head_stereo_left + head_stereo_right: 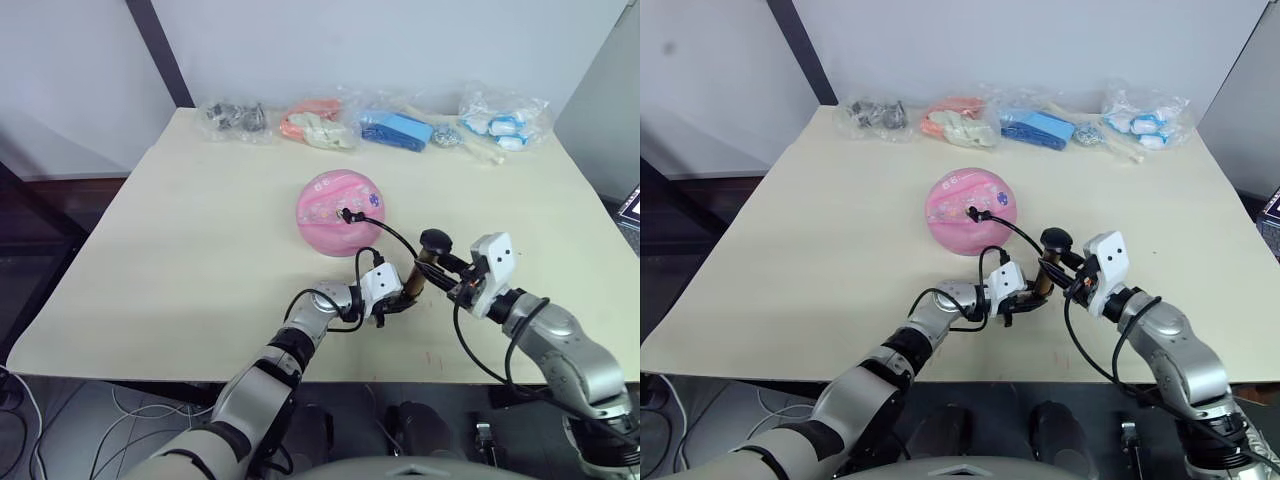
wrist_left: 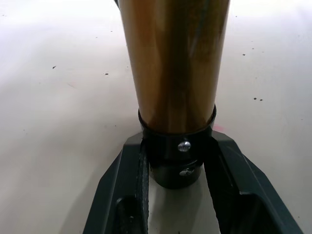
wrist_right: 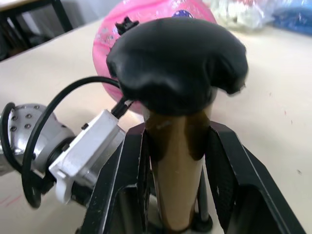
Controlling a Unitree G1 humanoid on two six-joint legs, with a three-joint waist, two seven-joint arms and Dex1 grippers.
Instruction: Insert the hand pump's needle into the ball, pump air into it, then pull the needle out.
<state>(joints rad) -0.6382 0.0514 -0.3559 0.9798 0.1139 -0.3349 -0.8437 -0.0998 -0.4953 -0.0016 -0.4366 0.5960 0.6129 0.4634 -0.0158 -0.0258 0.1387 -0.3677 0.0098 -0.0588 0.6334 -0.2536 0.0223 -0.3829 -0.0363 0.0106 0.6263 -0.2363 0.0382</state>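
Now both claws grip the hand pump [image 1: 412, 283] near the bench [image 1: 180, 240] front: left claw [image 1: 385, 305] clamps its lower cap, right claw [image 1: 448, 277] pinches the tube under the knob. Its needle [image 1: 345, 213] sits in the ball [image 1: 340, 213] at centre.

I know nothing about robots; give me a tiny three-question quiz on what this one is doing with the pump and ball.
1. True or false: the needle already sits in the ball.
2. Which gripper grips the hand pump just under its black knob?
A. left gripper
B. right gripper
3. Fill in: the left gripper's fingers clamp the pump's black ____ cap.

Key: 1 true. 2 B. 3 end; this is the end farthest from the knob.
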